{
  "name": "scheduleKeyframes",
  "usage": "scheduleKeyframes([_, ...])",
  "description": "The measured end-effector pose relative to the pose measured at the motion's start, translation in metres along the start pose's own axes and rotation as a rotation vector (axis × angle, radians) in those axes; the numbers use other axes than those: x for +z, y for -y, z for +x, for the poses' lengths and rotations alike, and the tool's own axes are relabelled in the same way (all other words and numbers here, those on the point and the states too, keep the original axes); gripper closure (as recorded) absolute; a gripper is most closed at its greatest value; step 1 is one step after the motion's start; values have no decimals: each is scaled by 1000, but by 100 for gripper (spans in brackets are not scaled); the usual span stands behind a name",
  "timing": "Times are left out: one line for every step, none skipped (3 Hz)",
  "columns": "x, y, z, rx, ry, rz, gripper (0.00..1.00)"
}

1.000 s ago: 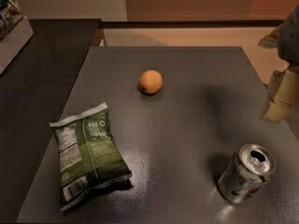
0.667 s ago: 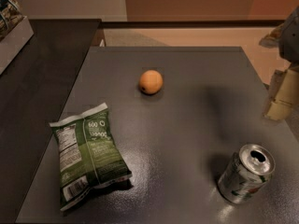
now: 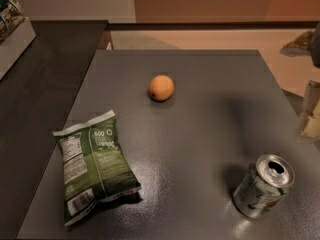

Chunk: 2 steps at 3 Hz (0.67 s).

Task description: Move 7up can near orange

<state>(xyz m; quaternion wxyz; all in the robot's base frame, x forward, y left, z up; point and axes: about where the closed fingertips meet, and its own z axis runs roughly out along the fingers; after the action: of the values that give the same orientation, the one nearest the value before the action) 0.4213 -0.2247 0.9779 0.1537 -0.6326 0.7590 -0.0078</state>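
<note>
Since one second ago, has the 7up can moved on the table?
No. The 7up can sits in the same spot, equally far from the orange. The pincer is at the right edge of the view, not touching the can.

High downward view, gripper (image 3: 312,115) at right

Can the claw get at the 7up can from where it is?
Likely yes. The claw is at the view's right edge, close to the 7up can, with nothing standing between them. The orange and chip bag lie well away from that path.
</note>
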Motion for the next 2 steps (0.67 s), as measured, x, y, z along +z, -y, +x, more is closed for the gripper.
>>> scheduleKeyframes([-2, -14, 11, -42, 24, -26, 0])
scheduleKeyframes([0, -33, 23, -74, 62, -46, 0])
